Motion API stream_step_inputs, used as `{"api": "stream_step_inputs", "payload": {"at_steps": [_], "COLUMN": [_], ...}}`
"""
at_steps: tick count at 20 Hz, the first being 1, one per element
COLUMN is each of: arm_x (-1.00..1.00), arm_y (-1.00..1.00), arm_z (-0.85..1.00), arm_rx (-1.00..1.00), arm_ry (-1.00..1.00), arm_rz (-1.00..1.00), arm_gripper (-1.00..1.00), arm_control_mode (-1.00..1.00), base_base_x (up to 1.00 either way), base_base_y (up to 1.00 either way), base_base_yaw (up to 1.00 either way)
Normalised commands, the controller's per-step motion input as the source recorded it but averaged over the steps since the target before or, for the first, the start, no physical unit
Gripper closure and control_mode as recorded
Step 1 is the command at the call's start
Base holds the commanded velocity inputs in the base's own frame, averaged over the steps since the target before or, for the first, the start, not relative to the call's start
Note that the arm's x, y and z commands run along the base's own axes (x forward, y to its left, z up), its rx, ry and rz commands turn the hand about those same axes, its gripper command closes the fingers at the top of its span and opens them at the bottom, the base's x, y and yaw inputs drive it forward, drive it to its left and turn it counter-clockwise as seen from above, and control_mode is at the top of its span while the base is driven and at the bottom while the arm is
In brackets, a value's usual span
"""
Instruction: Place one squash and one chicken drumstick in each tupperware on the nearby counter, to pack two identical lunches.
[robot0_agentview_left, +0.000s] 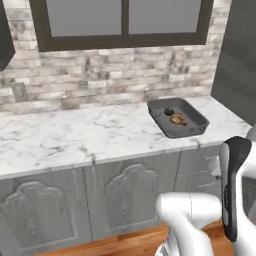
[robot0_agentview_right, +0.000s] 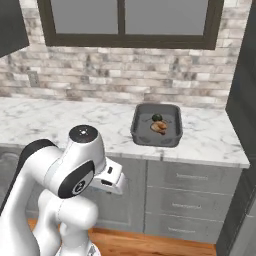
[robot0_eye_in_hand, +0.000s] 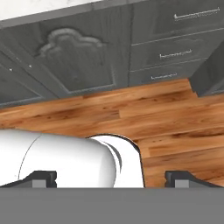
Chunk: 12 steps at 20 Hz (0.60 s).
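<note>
A dark grey rounded rectangular tupperware (robot0_agentview_right: 156, 125) on the white marble worktop (robot0_agentview_right: 60, 122) holds a round dark green squash (robot0_agentview_right: 157, 118) and a reddish-brown chicken drumstick (robot0_agentview_right: 160, 128). The gripper (robot0_eye_in_hand: 111, 177) is spread wide, empty, above the wooden floor (robot0_eye_in_hand: 175, 113).

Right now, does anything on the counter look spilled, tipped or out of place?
Nothing stands out. The dark grey tupperware sits flat on the counter, slightly angled to its edge, with a round green squash and a chicken drumstick inside. No spills or damage show.

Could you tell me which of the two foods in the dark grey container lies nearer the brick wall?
The round dark green squash; the reddish-brown chicken drumstick lies nearer the counter's front edge.
</note>
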Motion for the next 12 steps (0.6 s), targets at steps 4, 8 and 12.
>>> {"api": "stream_step_inputs", "payload": {"at_steps": [4, 8, 12], "arm_x": [0.0, 0.0, 0.0], "arm_y": [0.0, 0.0, 0.0], "arm_z": [0.0, 0.0, 0.0], "arm_rx": [0.0, 0.0, 0.0], "arm_ry": [0.0, 0.0, 0.0], "arm_rz": [0.0, 0.0, 0.0], "arm_gripper": [-1.0, -1.0, -1.0], "arm_control_mode": [1.0, 1.0, 1.0], "base_base_x": [-1.0, -0.71, -0.19], "base_base_y": [-0.31, -0.53, -0.94], "base_base_yaw": [0.06, 0.01, 0.0]}}
